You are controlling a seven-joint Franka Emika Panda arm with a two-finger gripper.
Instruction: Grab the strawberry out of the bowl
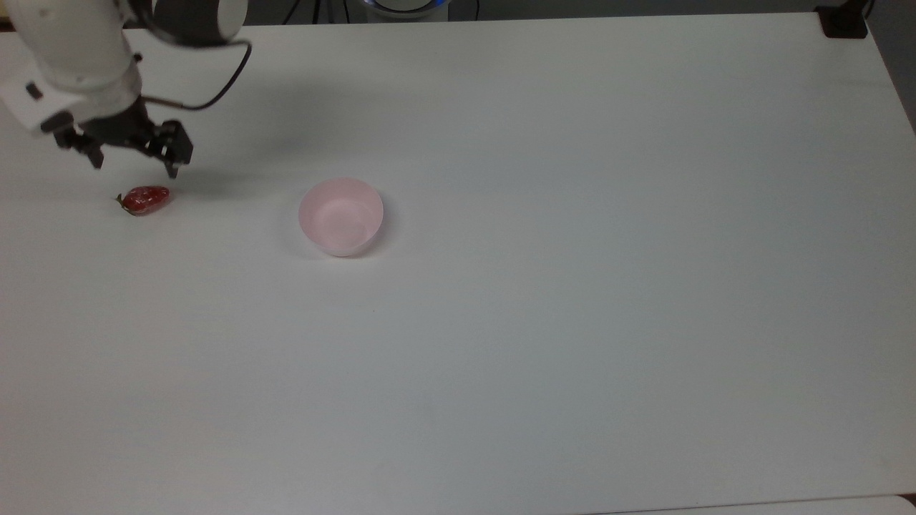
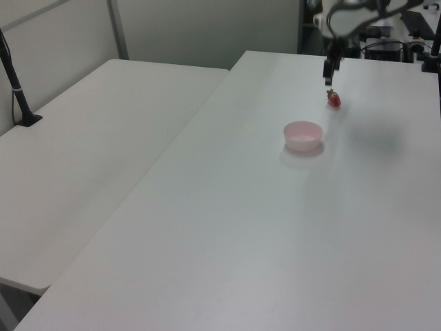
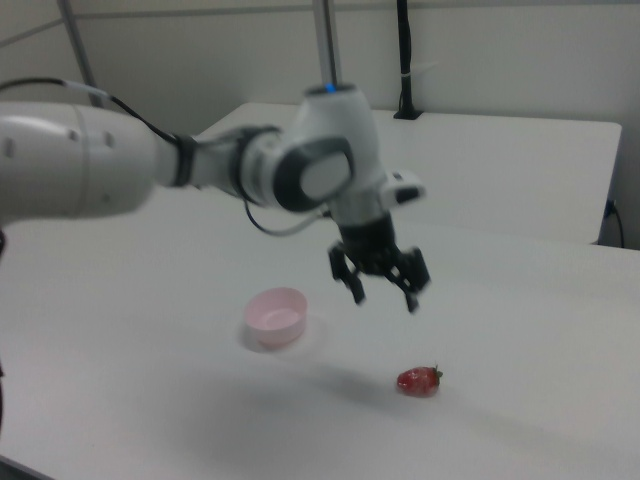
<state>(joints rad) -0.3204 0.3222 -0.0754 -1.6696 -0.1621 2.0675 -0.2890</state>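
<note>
the strawberry (image 1: 145, 199) lies on its side on the white table (image 1: 544, 322), in the upper left of the top view, its dark green cap toward the top view's left. it is outside the pale pink bowl (image 1: 341, 216), well apart from it, and the bowl sits upright just left of the frame's middle with nothing inside that i can see.

the gripper (image 1: 133, 161) hangs in the air near the berry, in the upper left corner of the top view, with its two dark fingers (image 1: 172, 169) spread apart and nothing between them. it does not touch the fruit. the white arm (image 1: 68, 50) runs out past the top left edge, with a black cable (image 1: 215, 89) looping off its wrist.

in the left view the strawberry (image 2: 333, 99) shows as a small red spot in the upper right of the frame, beyond the bowl (image 2: 302, 135), and the gripper (image 2: 328, 72) is just above it.

in the right view the berry (image 3: 418, 380) rests in the lower middle-right of the frame, to the right of the bowl (image 3: 276, 315), with the gripper (image 3: 383, 293) raised above and slightly left of it, fingers pointing down and parted. the arm (image 3: 150, 165) reaches in from the right view's left. a second pale table (image 2: 89, 145) stands alongside, filling the left side of the left view.
</note>
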